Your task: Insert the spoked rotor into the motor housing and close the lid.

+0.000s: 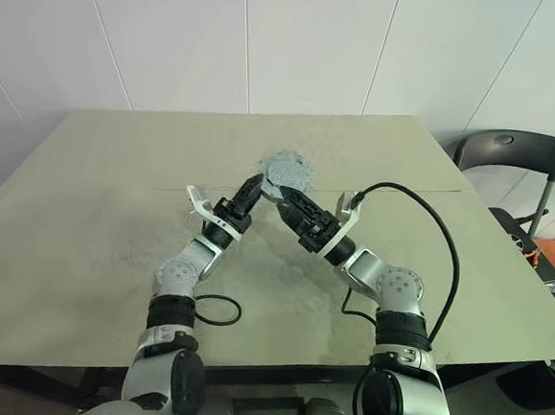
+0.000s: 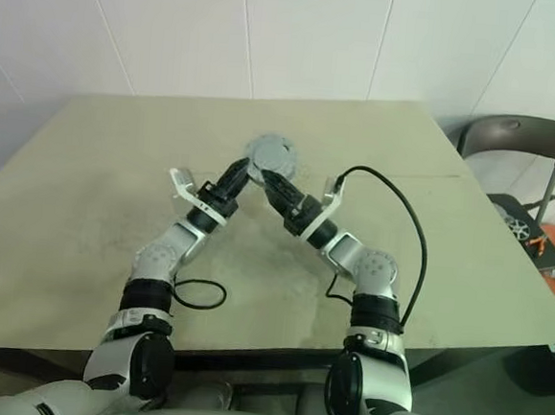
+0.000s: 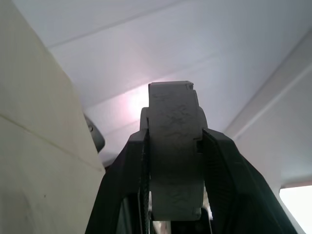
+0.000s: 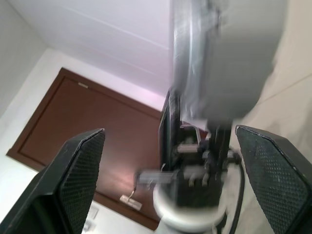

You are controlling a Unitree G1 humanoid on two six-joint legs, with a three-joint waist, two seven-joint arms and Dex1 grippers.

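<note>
Here one motor housing point(image 3: 174, 151) is raised above the tabletop point(image 1: 84, 221), clamped edge-on between the left gripper's point(image 1: 256, 183) two fingers point(image 3: 124, 190); the right gripper point(image 1: 285, 191) beside it has both fingers point(image 4: 80, 170) spread wide, holding nothing.

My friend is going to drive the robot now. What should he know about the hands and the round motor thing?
Left gripper: shut on the motor housing, holding it by its flat faces, edge-on, up above the table.
Right gripper: open, holding nothing, its tips right beside the housing.
Spoked rotor: I cannot make it out, so I cannot tell whether it is in the housing.
Lid: cannot tell if it is closed.
Left to do: check the rotor is in, then close the lid.
</note>
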